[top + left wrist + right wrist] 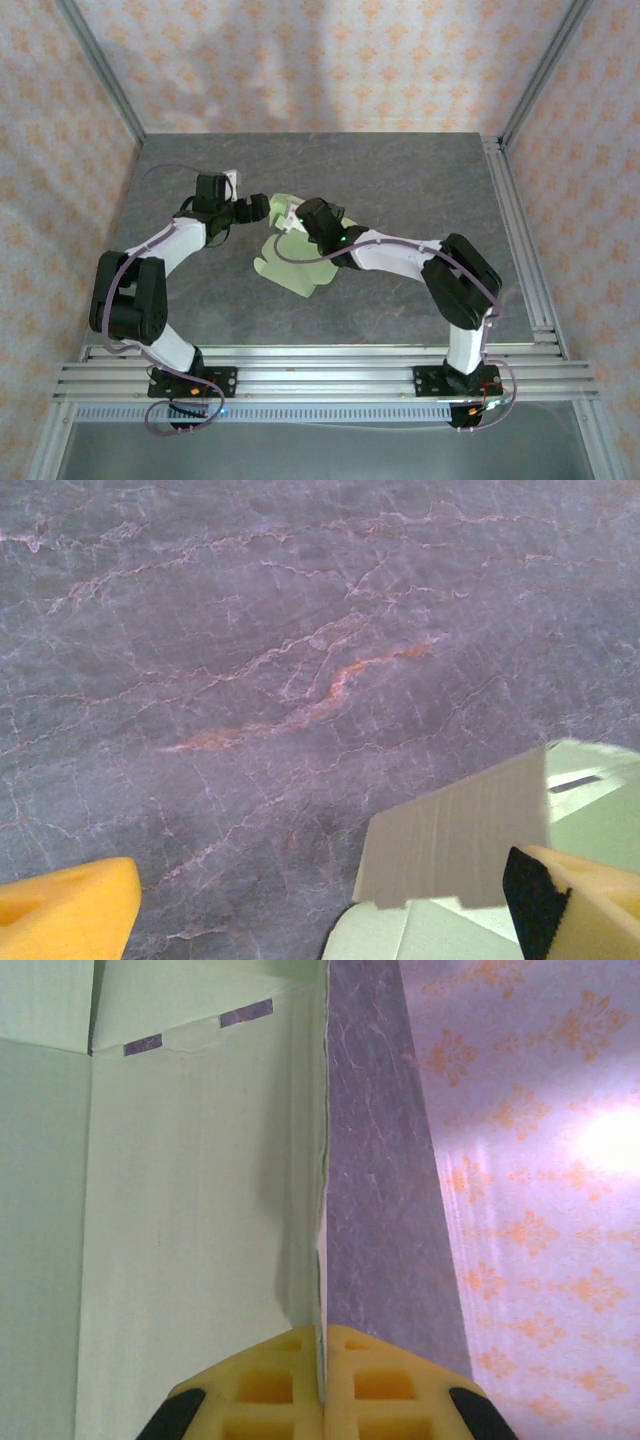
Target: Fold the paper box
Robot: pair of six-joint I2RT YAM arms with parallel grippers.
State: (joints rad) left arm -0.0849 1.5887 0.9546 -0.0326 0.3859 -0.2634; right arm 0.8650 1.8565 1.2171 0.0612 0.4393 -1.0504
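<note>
The paper box point(293, 268) is a pale green die-cut sheet lying partly flat at the middle of the table, with rounded tabs at its near edge. My right gripper point(293, 213) is shut on one raised panel, and its yellow fingers point(270, 1385) pinch the card's thin edge point(322, 1260) in the right wrist view. The box's inner panels point(190, 1210) spread to the left of that edge. My left gripper point(268, 206) is open just left of the sheet. A raised flap point(455, 845) stands between its fingers, close by the right fingertip point(585, 900), with the left fingertip point(65, 915) far off.
The grey marbled table point(400, 180) extends around the sheet. An aluminium rail point(520, 240) runs along the right side, another along the near edge point(320, 375). Patterned walls enclose the back and sides.
</note>
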